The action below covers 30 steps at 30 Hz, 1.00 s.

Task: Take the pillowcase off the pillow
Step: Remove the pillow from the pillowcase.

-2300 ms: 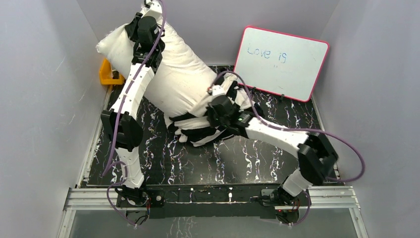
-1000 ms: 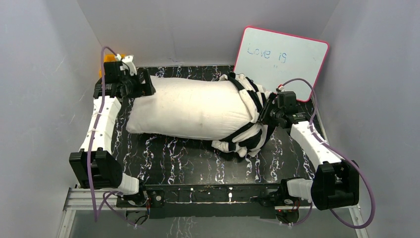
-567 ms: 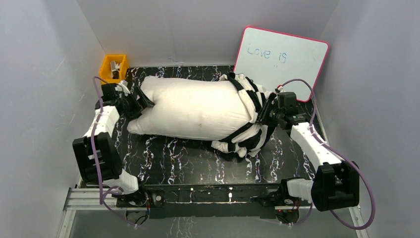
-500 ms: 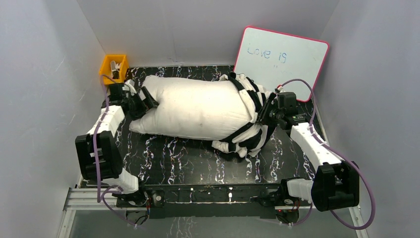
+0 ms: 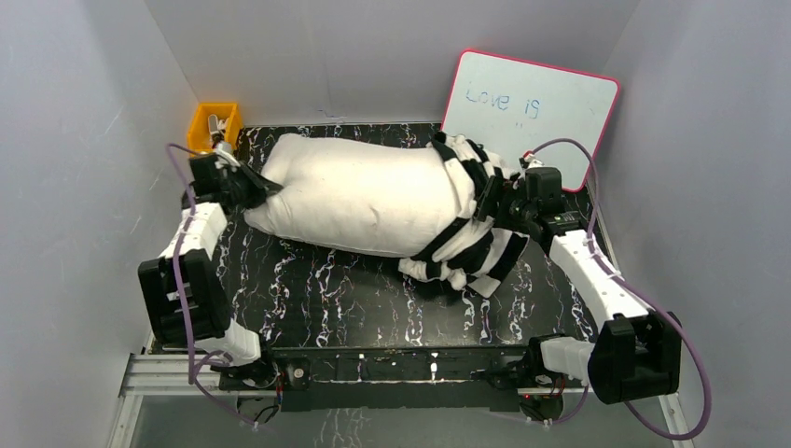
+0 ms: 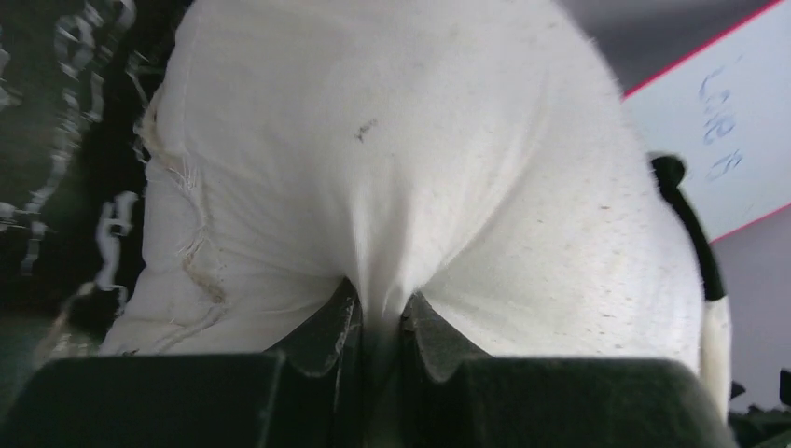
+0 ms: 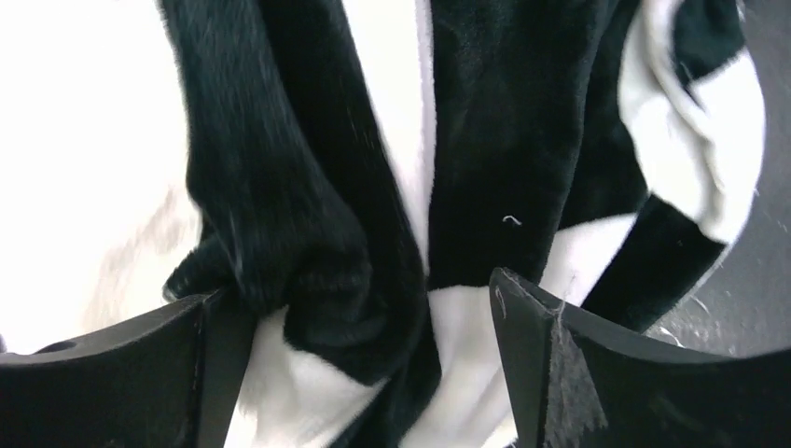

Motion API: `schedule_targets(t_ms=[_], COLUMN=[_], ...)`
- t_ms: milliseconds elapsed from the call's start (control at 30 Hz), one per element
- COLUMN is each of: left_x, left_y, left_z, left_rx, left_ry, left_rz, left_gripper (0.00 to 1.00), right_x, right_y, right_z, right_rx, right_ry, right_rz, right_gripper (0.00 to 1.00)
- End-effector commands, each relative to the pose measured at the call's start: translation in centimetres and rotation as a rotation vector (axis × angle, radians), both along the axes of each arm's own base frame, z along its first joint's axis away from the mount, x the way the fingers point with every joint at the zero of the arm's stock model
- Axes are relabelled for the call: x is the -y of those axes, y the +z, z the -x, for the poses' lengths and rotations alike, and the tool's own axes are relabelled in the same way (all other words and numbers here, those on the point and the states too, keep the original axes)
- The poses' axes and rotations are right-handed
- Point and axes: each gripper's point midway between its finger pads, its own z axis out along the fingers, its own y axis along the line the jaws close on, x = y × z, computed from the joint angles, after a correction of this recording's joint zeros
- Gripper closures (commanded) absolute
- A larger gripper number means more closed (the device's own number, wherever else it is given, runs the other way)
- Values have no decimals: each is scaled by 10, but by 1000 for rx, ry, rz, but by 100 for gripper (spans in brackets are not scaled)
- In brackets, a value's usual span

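Pillow (image 5: 364, 191) lies lengthwise across the bench (image 5: 354, 303), with the pillowcase (image 5: 466, 245) bunched over its right end. The left arm, elbow folded low near its base, reaches forward; the left pincer (image 6: 378, 313) is clamped on a fold at the pillow's bare left end. The right arm extends forward; the right pincer (image 7: 364, 299) stands apart, straddling pillowcase fabric.

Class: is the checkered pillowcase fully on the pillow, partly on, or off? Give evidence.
Partly on. The pillowcase is bunched around the right end of the pillow; the rest lies bare white.
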Motion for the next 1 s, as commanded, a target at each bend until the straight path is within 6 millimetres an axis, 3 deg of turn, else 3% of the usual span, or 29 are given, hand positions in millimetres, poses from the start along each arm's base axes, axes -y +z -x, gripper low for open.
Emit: schedule_targets(t_ms=[0,67,167,233,333,367,433,600,967], left_x=[-45,-47,-45,-44,-44,-44,-45,-48,-48], left_y=[123,158,182,193,202,204,209,217,226], left_z=[-10,-11,-8,-7,-6,-6,-6,-5,-9], left_rx=[230,296,345,373,394,397,403,412,425], left_ry=[107,111,118,125,130,132,132,142,137], left_rz=[7,-8,7,19,17,16,10,-20,-19], left_gripper=[100,100,100,100,100,100,100,100,100], right_x=[-45,-78,-134,-162,-186,-192,-203,-218,-233], right_y=[97,112,115,102,69,52,38,18,-26], right_z=[-14,0,34,53,71,78,91,115,105], right_rx=[336,413,464,466,426,404,420,464,489], right_ry=[159,238,386,447,465,487,503,521,561], right_rz=[11,66,71,107,269,346,451,635,840], right_gripper=[2,1,1,2,1,2,1,1,1])
